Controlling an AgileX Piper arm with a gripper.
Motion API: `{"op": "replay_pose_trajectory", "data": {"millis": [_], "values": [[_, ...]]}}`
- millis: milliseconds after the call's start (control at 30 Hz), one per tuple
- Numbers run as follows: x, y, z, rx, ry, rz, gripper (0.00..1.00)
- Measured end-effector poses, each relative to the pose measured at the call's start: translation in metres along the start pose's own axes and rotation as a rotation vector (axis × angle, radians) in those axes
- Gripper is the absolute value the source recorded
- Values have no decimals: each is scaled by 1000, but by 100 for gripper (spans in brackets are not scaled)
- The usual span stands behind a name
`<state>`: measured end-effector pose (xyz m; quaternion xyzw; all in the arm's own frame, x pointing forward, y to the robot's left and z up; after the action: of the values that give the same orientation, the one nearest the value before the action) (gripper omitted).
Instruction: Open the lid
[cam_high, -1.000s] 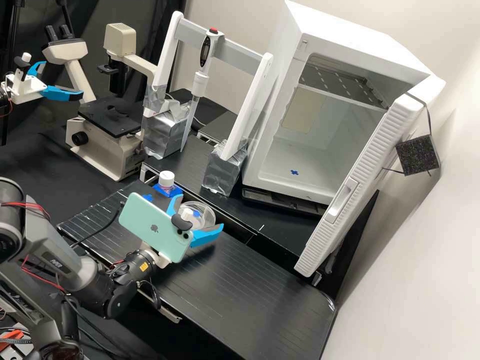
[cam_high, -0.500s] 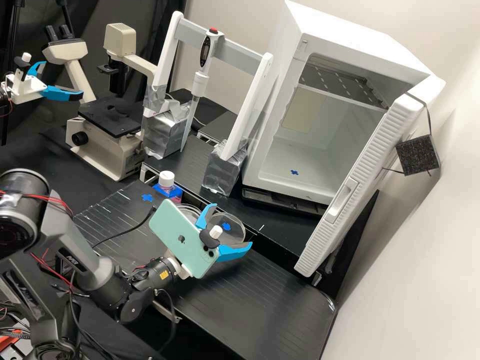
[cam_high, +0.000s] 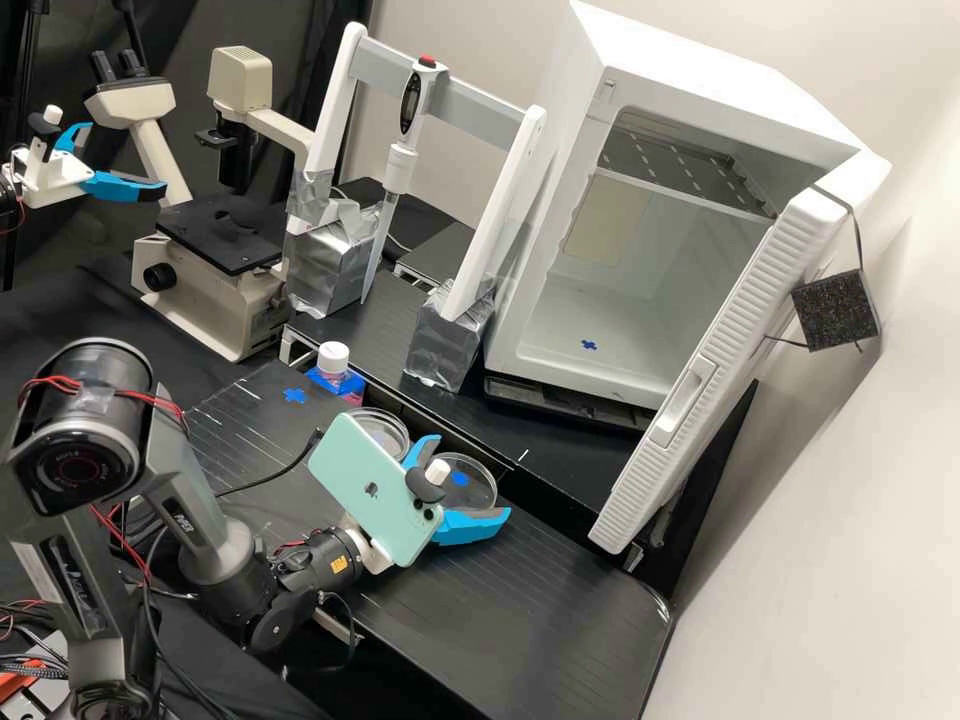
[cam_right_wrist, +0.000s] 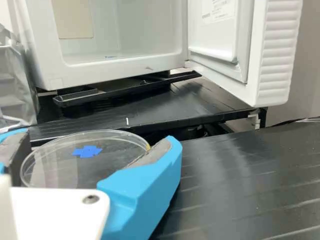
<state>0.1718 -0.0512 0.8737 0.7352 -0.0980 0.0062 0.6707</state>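
Observation:
Over the black bench board, the gripper (cam_high: 469, 478) is shut on a round clear lid (cam_high: 480, 488) with a blue cross-shaped mark. The lid sits low over the board; whether it touches is hard to tell. Behind the phone on the wrist, partly covered by it, lies the clear round dish (cam_high: 383, 428), a short way from the lid towards the capped bottle. In the wrist view the gripper (cam_right_wrist: 98, 137) has one blue finger on either side of the lid (cam_right_wrist: 55, 162), against its rim, and the blue mark (cam_right_wrist: 87, 151) shows between them.
A white-capped bottle (cam_high: 336, 370) stands behind the dish, near another blue mark (cam_high: 294, 396) on the board. Farther back are the pipette stand (cam_high: 445, 345), a microscope (cam_high: 205, 290) and the white cabinet (cam_high: 545, 350) with its door (cam_high: 715, 385) swung open.
Gripper and lid have moved together rightwards and towards the board's near side, off the dish, and lower over the last half second. The dish has come into view behind the phone.

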Motion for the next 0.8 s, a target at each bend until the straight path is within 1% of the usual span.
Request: {"op": "replay_pose_trajectory", "data": {"millis": [133, 167, 200, 400, 433, 800], "values": [[1, 0, 0, -20, -13, 25, 0], [0, 0, 1, -18, -20, 29, 0], [0, -1, 2, -26, -28, 32, 0], [1, -3, 3, -45, -25, 31, 0], [1, -3, 3, -44, -24, 31, 100], [2, -5, 5, -42, -30, 24, 100]]}}
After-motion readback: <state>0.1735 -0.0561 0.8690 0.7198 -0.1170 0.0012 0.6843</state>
